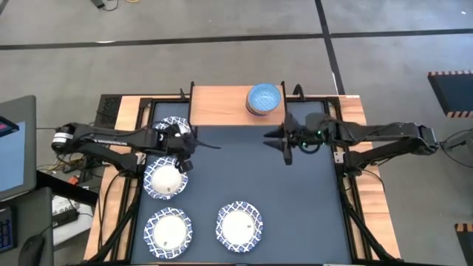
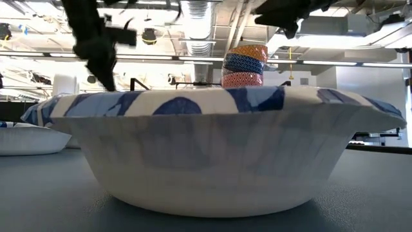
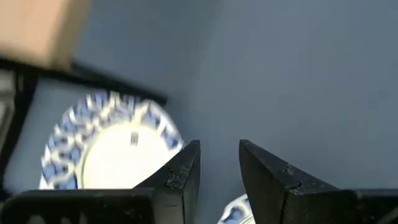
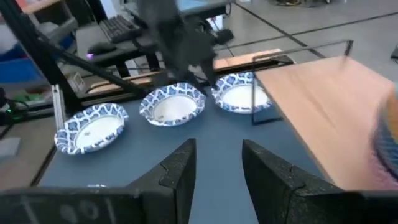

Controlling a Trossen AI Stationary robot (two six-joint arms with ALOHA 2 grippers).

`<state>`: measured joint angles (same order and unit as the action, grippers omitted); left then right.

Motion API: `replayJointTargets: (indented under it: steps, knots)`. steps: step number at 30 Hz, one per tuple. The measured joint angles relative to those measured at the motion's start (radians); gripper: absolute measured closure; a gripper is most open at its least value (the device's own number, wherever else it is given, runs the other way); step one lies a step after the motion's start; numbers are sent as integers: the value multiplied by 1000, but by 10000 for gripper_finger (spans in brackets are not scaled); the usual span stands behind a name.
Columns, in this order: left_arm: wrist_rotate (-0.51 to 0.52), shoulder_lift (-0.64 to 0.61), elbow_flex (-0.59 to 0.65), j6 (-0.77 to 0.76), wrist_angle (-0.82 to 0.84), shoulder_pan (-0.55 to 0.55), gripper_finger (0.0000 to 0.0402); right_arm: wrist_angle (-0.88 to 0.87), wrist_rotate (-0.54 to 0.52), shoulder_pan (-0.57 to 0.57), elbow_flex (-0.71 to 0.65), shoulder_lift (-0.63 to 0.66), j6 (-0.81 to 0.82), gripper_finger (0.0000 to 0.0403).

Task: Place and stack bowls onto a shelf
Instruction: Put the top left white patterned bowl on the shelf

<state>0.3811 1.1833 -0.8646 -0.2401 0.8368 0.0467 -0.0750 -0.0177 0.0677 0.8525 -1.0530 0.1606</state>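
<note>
The shelf (image 1: 222, 106) stands at the table's far edge with a stack of small bowls (image 1: 264, 98) on its right part, a light blue one on top; in the low view the stack (image 2: 244, 66) shows red and blue patterned sides. Four wide white bowls with blue rims rest on the table's left side and middle: one (image 1: 170, 127) beside the shelf, one (image 1: 165, 179) nearer, two (image 1: 168, 229) (image 1: 239, 225) at the near edge. My left gripper (image 1: 185, 151) (image 3: 217, 168) hovers open and empty between the two far white bowls. My right gripper (image 1: 284, 144) (image 4: 217, 162) hangs open and empty in front of the shelf's right part.
Black frame rails (image 1: 347, 185) run along both sides of the dark table top (image 1: 295, 214). The table's right side holds no bowls. In the low view a white bowl (image 2: 212, 148) stands right before the camera and blocks most of the table.
</note>
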Motion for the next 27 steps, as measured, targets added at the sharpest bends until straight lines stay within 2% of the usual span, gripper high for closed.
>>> replayJointTargets:
  steps: [6, 13, 19, 22, 27]
  knots:
    - [-7, 0, 135, -43, -21, 87, 301, -19, -17, -36, -17, -43, 16, 246]
    - [-73, 1, 208, -5, -106, 189, 301, -8, -18, -2, -18, -97, 15, 246]
    - [-120, 1, 250, 38, -148, 235, 304, 4, -19, 27, -18, -136, 16, 246]
    - [-162, 3, 278, 54, -187, 241, 325, 2, -19, 27, -18, -152, 17, 246]
    - [-193, 7, 273, 45, -190, 237, 391, 7, -19, 27, -18, -164, 18, 246]
